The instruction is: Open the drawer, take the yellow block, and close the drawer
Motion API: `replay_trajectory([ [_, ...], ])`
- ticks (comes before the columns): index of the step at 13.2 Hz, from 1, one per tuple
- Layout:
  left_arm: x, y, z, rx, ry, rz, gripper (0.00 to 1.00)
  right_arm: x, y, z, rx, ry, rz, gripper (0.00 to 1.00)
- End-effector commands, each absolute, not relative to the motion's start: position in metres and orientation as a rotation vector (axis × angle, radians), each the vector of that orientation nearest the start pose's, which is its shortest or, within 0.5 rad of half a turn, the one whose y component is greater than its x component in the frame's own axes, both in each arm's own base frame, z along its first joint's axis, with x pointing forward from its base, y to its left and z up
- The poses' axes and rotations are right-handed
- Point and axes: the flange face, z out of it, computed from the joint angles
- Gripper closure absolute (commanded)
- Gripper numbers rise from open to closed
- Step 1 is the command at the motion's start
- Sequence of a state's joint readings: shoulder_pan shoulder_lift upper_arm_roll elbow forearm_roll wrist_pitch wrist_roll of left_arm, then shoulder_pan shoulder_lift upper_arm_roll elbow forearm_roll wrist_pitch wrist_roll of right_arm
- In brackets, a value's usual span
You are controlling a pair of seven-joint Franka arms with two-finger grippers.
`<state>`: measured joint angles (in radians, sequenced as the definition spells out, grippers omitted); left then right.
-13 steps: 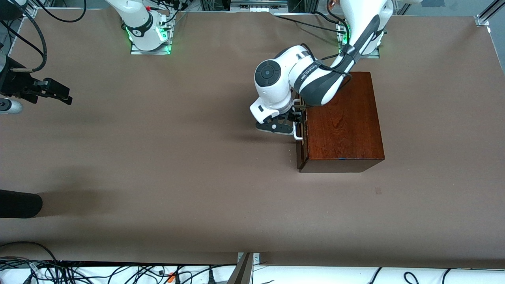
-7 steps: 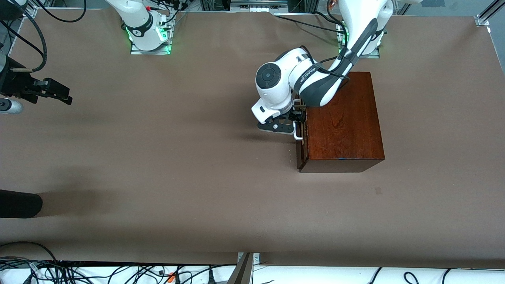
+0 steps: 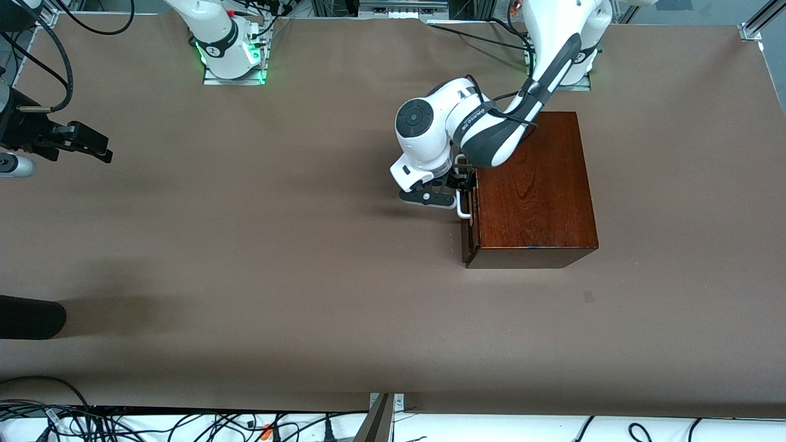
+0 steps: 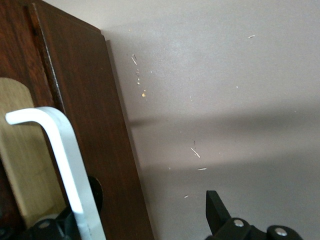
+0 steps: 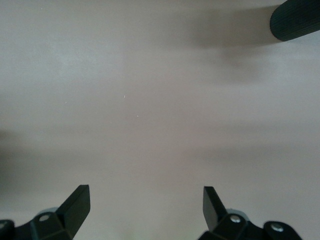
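Observation:
A dark reddish-brown wooden box [image 3: 534,184] stands toward the left arm's end of the table. Its drawer [image 3: 468,236] faces the right arm's end and looks shut or nearly so. My left gripper [image 3: 462,186] [image 4: 132,215] is at the white bar handle [image 3: 464,209] [image 4: 65,150]. It is open, the bar standing between its widely spread fingers [image 4: 215,207] with no grip on it. Pale wood [image 4: 20,150] shows through a cutout near the handle. The yellow block is hidden. My right gripper [image 3: 92,144] [image 5: 145,200] waits open over bare table at the right arm's end.
A black cylinder [image 3: 31,316] [image 5: 295,20] reaches in over the table's edge at the right arm's end, nearer to the front camera than my right gripper. Cables [image 3: 184,423] lie along the front edge. Brown tabletop [image 3: 276,245] stretches in front of the drawer.
The left arm's wrist has shifted slightly toward the right arm's end while its gripper stays at the handle. The drawer and the right arm have not moved.

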<state>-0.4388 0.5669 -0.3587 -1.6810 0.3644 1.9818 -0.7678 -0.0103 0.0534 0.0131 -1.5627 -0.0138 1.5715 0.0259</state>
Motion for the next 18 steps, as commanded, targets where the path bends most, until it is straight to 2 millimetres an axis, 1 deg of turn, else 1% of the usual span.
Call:
replay_trajectory([
  [1,0.483,-0.440,0.256,-2.893,0.247,0.062,0.00,0.565,-0.001,0.601,-3.156,0.021,0.070,0.00],
  [4,0.484,-0.447,0.255,-2.922,0.247,0.039,0.00,0.565,-0.001,0.601,-3.156,0.024,0.072,0.00],
  [7,0.483,-0.449,0.248,-2.930,0.236,0.042,0.00,0.565,-0.001,0.601,-3.156,0.024,0.072,0.00],
  [8,0.478,-0.457,0.250,-2.934,0.230,0.031,0.00,0.565,-0.001,0.601,-3.156,0.024,0.070,0.00],
  [9,0.478,-0.460,0.249,-2.942,0.211,0.024,0.00,0.565,-0.001,0.601,-3.156,0.024,0.072,0.00],
  [13,0.478,-0.466,0.247,-2.975,0.215,-0.005,0.00,0.565,-0.001,0.601,-3.156,0.021,0.072,0.00],
  [16,0.482,-0.471,0.251,-3.000,0.211,-0.025,0.00,0.565,-0.001,0.601,-3.156,0.021,0.072,0.00],
  [18,0.484,-0.479,0.250,-3.015,0.209,-0.027,0.00,0.565,-0.001,0.601,-3.156,0.021,0.072,0.00],
])
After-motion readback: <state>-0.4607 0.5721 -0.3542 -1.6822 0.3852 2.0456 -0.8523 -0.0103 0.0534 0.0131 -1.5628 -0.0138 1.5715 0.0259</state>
